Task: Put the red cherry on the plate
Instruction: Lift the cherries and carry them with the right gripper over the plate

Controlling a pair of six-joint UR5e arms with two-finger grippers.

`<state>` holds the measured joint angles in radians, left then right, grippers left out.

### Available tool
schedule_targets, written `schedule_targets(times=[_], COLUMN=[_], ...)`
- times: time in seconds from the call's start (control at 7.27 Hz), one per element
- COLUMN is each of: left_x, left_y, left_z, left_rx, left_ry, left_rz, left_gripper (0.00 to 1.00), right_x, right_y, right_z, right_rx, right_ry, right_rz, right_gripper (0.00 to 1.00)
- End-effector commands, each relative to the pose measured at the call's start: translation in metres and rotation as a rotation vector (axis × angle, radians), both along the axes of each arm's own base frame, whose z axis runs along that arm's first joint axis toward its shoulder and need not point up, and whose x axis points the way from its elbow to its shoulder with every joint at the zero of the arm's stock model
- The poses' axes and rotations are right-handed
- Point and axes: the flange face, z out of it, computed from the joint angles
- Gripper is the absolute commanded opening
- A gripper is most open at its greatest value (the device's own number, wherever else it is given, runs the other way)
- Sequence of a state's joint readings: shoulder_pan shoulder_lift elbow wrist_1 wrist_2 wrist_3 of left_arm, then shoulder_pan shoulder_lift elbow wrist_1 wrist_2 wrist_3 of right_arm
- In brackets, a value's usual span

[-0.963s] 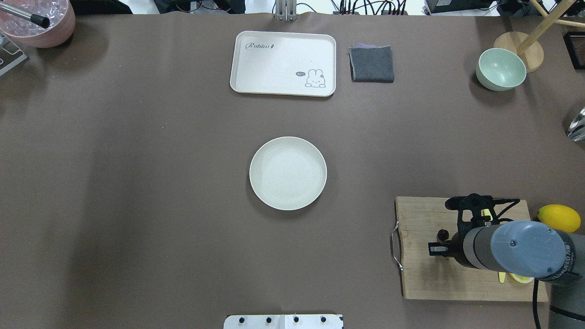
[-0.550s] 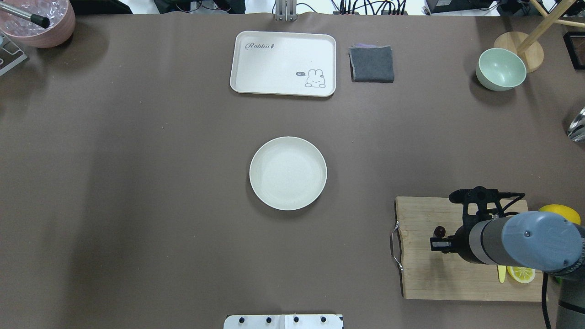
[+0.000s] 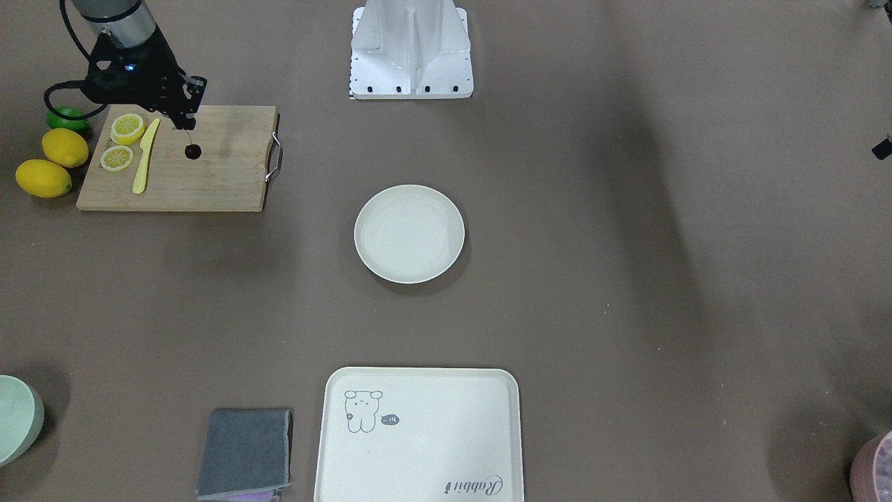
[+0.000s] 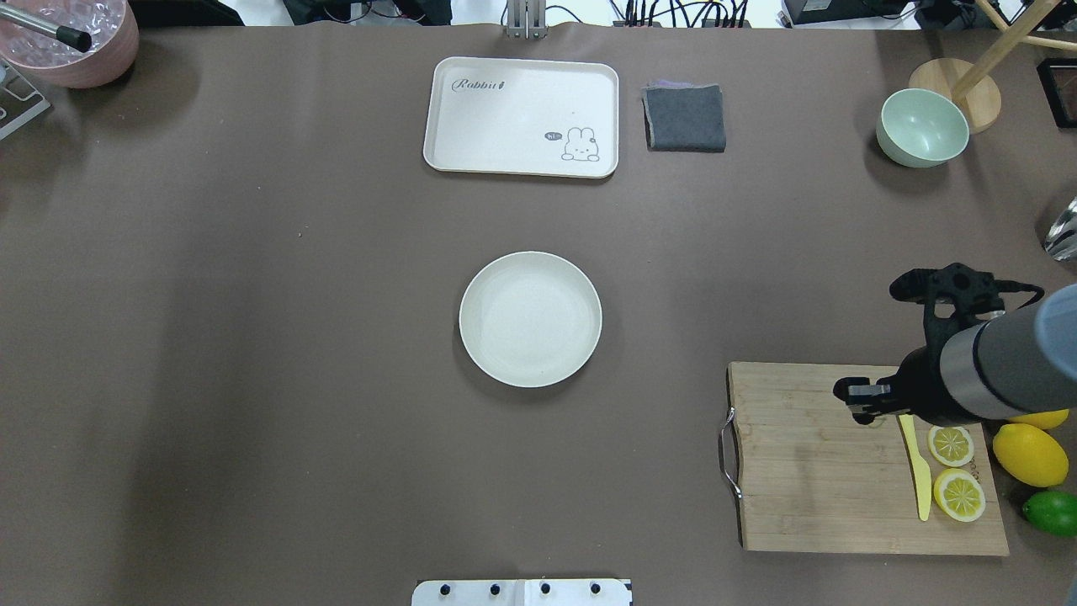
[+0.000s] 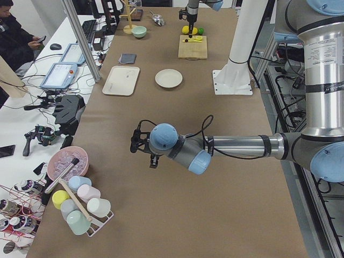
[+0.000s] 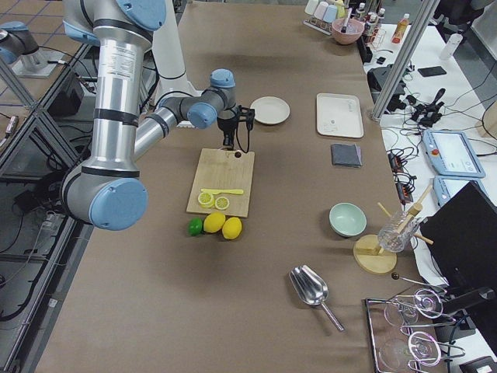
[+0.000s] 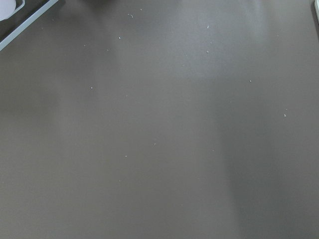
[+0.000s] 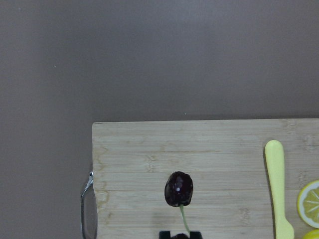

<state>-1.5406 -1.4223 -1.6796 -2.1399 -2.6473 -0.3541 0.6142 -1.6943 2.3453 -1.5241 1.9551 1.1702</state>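
Both right fingers [image 3: 187, 115] held the cherry [image 8: 178, 189] pinched by its stem, clear of the board [image 4: 799, 488]. Next, I'd say, it needed carrying to the plate [image 4: 462, 320] at nine o'clock.

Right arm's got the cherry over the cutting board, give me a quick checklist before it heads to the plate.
1. Grip: the red cherry hangs by its stem from the shut right gripper: ok.
2. Cherry lifted clear of the cutting board: ok.
3. Plate empty and sitting flat: ok.
4. Table bare between board and plate: ok.
5. Left arm well away from the plate: ok.
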Motion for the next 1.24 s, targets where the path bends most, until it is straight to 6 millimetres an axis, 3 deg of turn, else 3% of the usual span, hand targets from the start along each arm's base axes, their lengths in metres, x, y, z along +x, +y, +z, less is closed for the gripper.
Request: schedule_targets(times=[0.0,0.28,0.41,0.55,0.69,0.96,1.1], left_x=[-0.002,-0.001,-0.001,0.000,-0.001,0.000,-0.002], left_y=[0.011,0.018,0.018,0.018,0.018,0.018,0.023], left_z=[0.004,0.005,0.002,0.002,0.002,0.005,0.009], left_rx=[-0.007,-0.011,-0.007,-0.008,-0.010,-0.014,-0.025], left_ry=[-0.002,-0.002,0.001,0.001,0.001,0.001,0.002], left_rz=[-0.002,-0.001,0.001,0.002,0.000,0.002,0.000], left_gripper=[0.98,0.98,0.98,0.98,0.98,0.98,0.98], right_x=[0.051,0.046,0.036,0.016,-0.011,-0.070,-0.092], right_y=[-0.032,-0.051,-0.048,-0.042,-0.050,-0.087,-0.096], right_z=[-0.062,-0.134,-0.167,-0.186,-0.205,-0.251,-0.267], right_rx=[-0.031,-0.074,-0.073,-0.073,-0.077,-0.083,-0.066], right_ry=[-0.017,0.039,0.038,0.053,0.062,0.090,0.108], right_rz=[-0.017,-0.004,-0.012,-0.022,0.000,0.010,0.006], right_gripper=[0.00,0.00,0.00,0.00,0.00,0.00,0.00])
